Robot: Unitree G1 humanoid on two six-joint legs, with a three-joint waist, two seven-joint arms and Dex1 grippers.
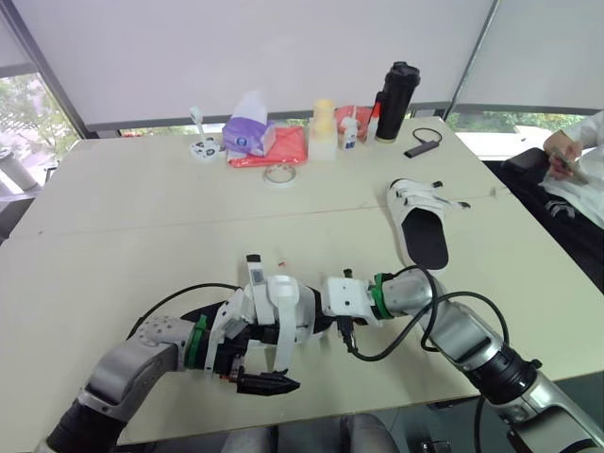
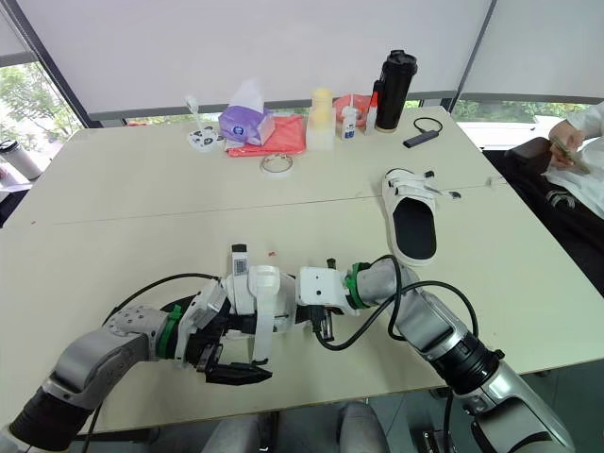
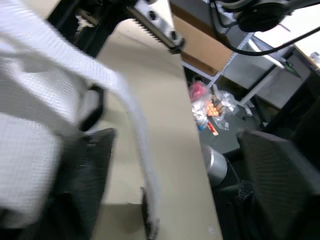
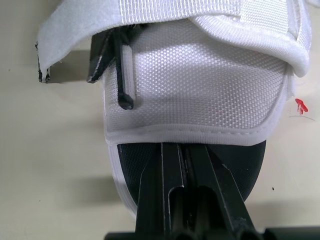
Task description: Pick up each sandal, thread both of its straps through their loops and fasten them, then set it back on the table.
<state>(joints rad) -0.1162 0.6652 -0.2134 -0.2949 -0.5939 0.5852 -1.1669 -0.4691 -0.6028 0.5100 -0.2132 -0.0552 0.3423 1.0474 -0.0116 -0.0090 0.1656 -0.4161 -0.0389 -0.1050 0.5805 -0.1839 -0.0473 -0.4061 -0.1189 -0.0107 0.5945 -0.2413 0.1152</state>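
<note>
Sandal (image 1: 278,302) in right pincer (image 4: 184,150)

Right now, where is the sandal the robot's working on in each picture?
Left eye view: sandal low, left of centre.
Right eye view: sandal low, slightly further left.
Left wrist view: close up, white mesh beside the table edge.
Right wrist view: close up, white mesh upper facing the camera.
Shared landmark: its loose white strap.
</note>
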